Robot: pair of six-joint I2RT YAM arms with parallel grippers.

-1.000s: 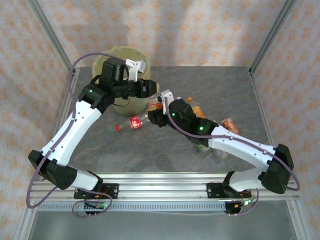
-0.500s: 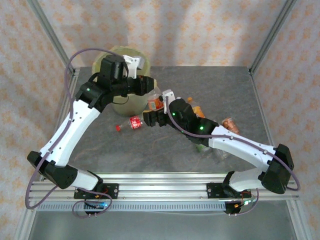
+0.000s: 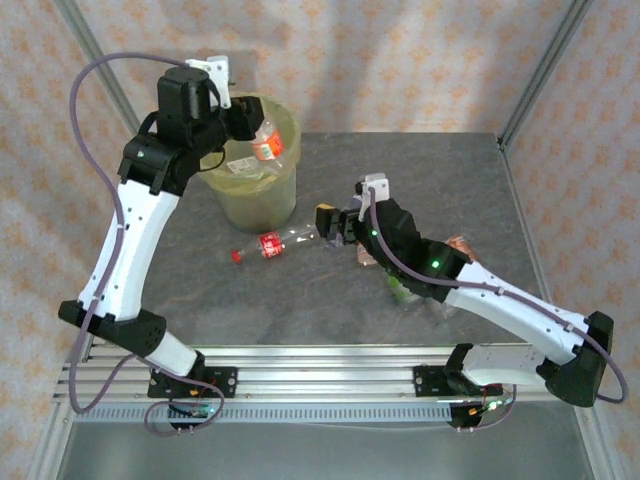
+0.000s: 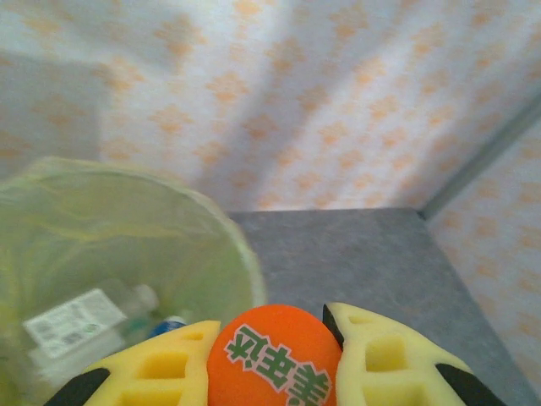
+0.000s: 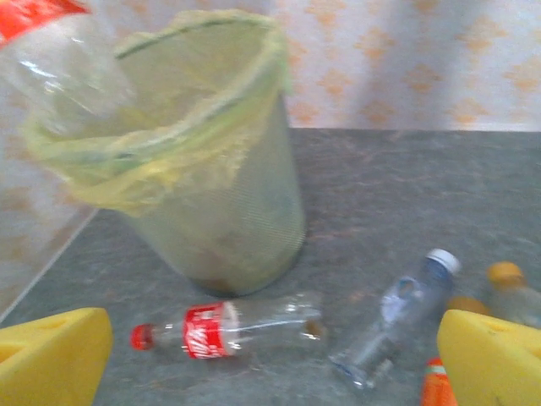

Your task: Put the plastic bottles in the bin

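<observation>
**A:** What's the left gripper (image 4: 270, 326) got hold of?

**B:** A clear plastic bottle with an orange label (image 3: 267, 143). The wrist view shows green characters printed on the cap. The yellow pads (image 4: 161, 372) press on either side of it, so it's clamped tight. It hangs up off the table, right over the open mouth of the bin (image 3: 255, 200).

**A:** And what's the bin like?

**B:** It's round and pale yellow-green, with a translucent yellow bag folded over the rim. It stands at the far left corner of the grey table (image 3: 430, 170). Down inside lies a white-labelled bottle (image 4: 76, 326), with something blue beside it that's too blurry to name.

**A:** How about the right gripper?

**B:** The right gripper (image 5: 275, 337) has its fingers spread wide apart, high over the table and gripping no bottle. Just ahead of it a red-labelled bottle (image 5: 224, 326) with a red cap lies on its side near the foot of the bin. Right of that there's a clear bottle with a white cap (image 5: 397, 317), also on its side. An orange-capped bottle (image 5: 507, 283) sits just beyond it. In the top view, another orange bottle (image 3: 460, 246) lies beside the right forearm.
</observation>
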